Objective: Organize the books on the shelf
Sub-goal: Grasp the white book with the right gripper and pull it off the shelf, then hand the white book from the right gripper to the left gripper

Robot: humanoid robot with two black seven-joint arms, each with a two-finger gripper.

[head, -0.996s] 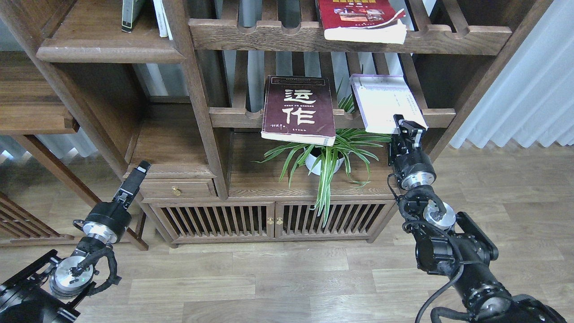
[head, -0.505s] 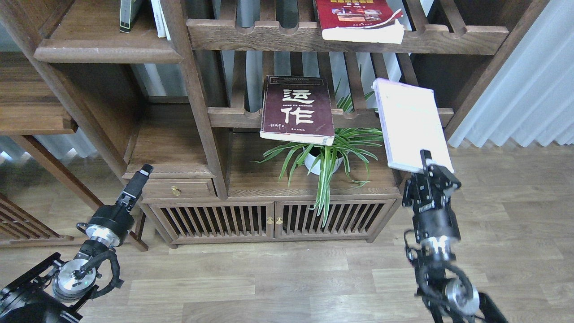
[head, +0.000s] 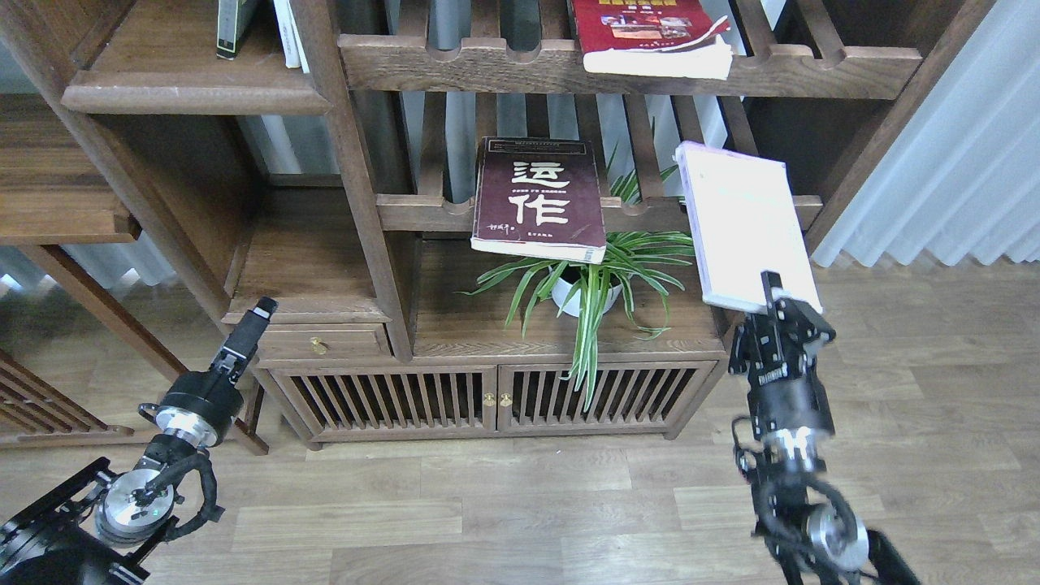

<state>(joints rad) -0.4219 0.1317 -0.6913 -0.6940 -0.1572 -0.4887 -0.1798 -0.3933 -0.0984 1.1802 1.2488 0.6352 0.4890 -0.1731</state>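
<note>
Head view, right gripper (head: 786, 302) clamped on lower edge of white-lavender book (head: 743, 223), lifted clear of slatted rack (head: 422, 213), maroon book (head: 540, 199) lying on rack, left gripper (head: 258, 313) idle, finger gap indiscernible.

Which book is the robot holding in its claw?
The white-lavender book, pinched at its bottom edge by the right claw. The maroon book and red book lie on racks.
</note>
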